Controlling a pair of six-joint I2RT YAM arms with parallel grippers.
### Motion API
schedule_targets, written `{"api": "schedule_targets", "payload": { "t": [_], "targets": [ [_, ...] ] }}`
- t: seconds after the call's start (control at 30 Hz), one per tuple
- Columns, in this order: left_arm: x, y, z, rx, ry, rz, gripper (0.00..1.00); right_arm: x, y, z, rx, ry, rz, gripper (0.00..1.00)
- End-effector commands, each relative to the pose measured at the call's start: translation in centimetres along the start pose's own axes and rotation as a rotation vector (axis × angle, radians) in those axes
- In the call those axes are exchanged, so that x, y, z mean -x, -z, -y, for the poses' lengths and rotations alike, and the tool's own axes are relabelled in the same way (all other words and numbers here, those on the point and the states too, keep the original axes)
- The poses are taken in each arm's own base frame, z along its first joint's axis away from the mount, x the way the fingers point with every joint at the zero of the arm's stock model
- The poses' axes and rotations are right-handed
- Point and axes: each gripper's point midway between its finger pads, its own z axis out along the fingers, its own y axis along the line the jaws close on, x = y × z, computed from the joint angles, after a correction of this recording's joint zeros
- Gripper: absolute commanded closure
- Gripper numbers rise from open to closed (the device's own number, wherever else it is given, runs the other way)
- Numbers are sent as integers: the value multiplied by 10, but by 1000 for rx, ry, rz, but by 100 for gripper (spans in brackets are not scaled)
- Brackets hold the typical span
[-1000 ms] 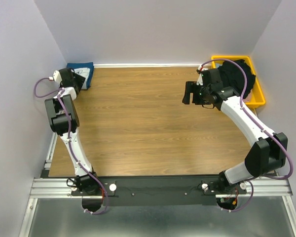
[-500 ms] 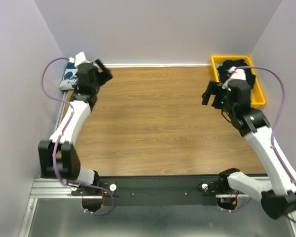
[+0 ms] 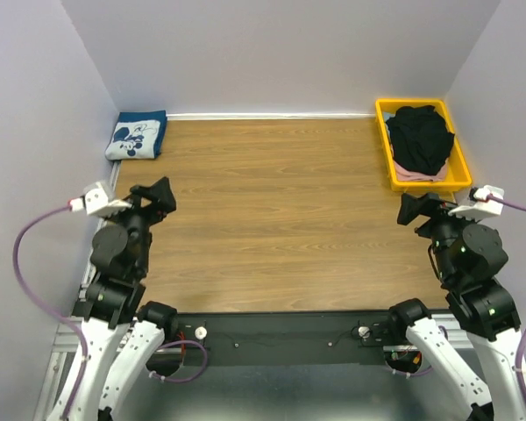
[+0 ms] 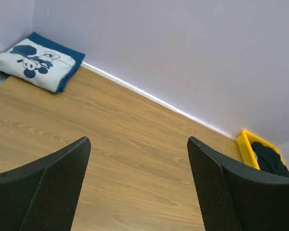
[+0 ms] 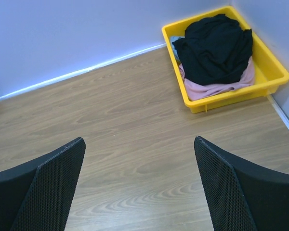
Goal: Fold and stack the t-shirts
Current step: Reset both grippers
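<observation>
On your left, the left pincer (image 3: 154, 196) is no longer reaching into the far left corner as it was half a second ago. It is now hanging back by the near edge of the surface (image 3: 272, 202), with its fingers spread wide. That is leaving the navy-blue t-shirt (image 3: 137, 136) fully uncovered. It is lying folded in that far left corner with the mouse print facing up, tucked against the walls and well apart from the pincer.

On your right, the right pincer (image 3: 418, 209) is likewise sitting pulled back from the yellow tray (image 3: 463, 167), beside which it was hovering a moment ago. It too is standing spread.

The tray is resting in the far right corner. Inside it, the black t-shirt (image 3: 419, 138) is lying crumpled on top and covering most of the pale pink t-shirt (image 3: 412, 175), whose edge is peeking out at the tray's near end. In your right wrist view, a sliver of light blue cloth (image 5: 175, 39) is showing at the tray's far left.
</observation>
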Motion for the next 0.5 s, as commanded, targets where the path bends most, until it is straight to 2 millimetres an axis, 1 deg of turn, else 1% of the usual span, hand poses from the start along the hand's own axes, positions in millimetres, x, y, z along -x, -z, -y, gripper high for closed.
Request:
{"api": "schedule_targets", "payload": {
  "t": [0.0, 0.07, 0.1, 0.13, 0.2, 0.3, 0.47],
  "targets": [
    [4, 32, -25, 34, 6, 61, 11, 2, 10, 17, -52, 2, 59, 0],
    [6, 40, -27, 16, 19, 86, 11, 2, 11, 20, -63, 2, 64, 0],
    [2, 41, -30, 14, 20, 91, 11, 0, 10, 21, -70, 5, 59, 0],
    [6, 47, -32, 3, 34, 120, 11, -1, 10, 22, -73, 8, 59, 0],
    [2, 50, -37, 0, 50, 141, 10, -6, 8, 24, -82, 14, 51, 0],
    [-8, 48, -44, 15, 49, 141, 10, -10, 6, 23, -80, 3, 45, 0],
    [-17, 46, -46, 4, 3, 126, 10, -14, 5, 20, -62, -5, 37, 0]
  ]
}}
